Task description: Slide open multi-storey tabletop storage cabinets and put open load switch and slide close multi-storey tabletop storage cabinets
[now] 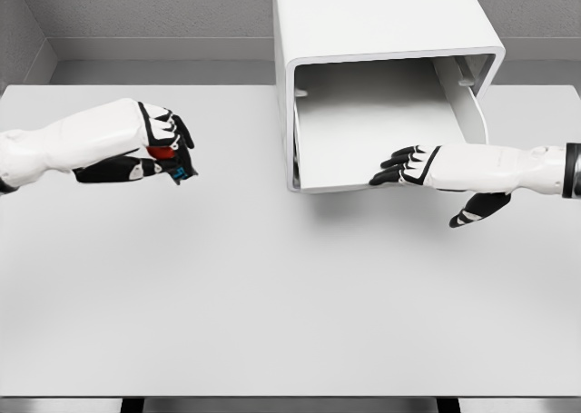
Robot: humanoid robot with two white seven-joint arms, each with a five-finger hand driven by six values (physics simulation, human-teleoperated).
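The red-and-blue switch (171, 159) sits clenched in the left hand (154, 145), well left of the open drawer (381, 127); the right hand (408, 166), fingers extended and empty, rests at the drawer's front and could block the drop onto the counter (272, 295).

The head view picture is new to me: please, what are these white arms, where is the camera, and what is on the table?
This is a simulator's render from a camera on a humanoid robot's head, looking down at a white table. Both white arms are the robot's own. The left hand is curled around a small red and blue object, probably the load switch. The right hand rests its fingers at the front edge of the pulled-out drawer of a white box-shaped storage cabinet.
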